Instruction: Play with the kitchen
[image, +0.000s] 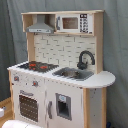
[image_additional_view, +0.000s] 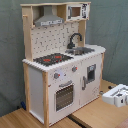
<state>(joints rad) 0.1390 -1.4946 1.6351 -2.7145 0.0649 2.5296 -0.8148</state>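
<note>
The kitchen (image: 60, 75) (image_additional_view: 62, 65) stands upright in both exterior views, white with light-wood trim. On its counter are a black-red stovetop (image: 34, 65) (image_additional_view: 52, 59), a sink (image: 74, 73) (image_additional_view: 84, 50) and a black faucet (image: 85, 59) (image_additional_view: 75, 39). A grey hood (image: 40, 26) (image_additional_view: 49, 20) and a small microwave (image: 75, 23) (image_additional_view: 77, 11) sit on top. The oven door (image: 28, 106) (image_additional_view: 64, 96) is closed, with knobs above it. My gripper (image_additional_view: 118, 95) is low at the second exterior view's right, apart from the kitchen. A white part of the arm (image: 20, 124) shows at the first exterior view's bottom edge.
The kitchen rests on a light wooden table (image_additional_view: 85, 120). A grey curtain (image: 115, 50) hangs behind it. A closed fridge-style door with a dispenser (image: 63, 106) (image_additional_view: 91, 73) is beside the oven.
</note>
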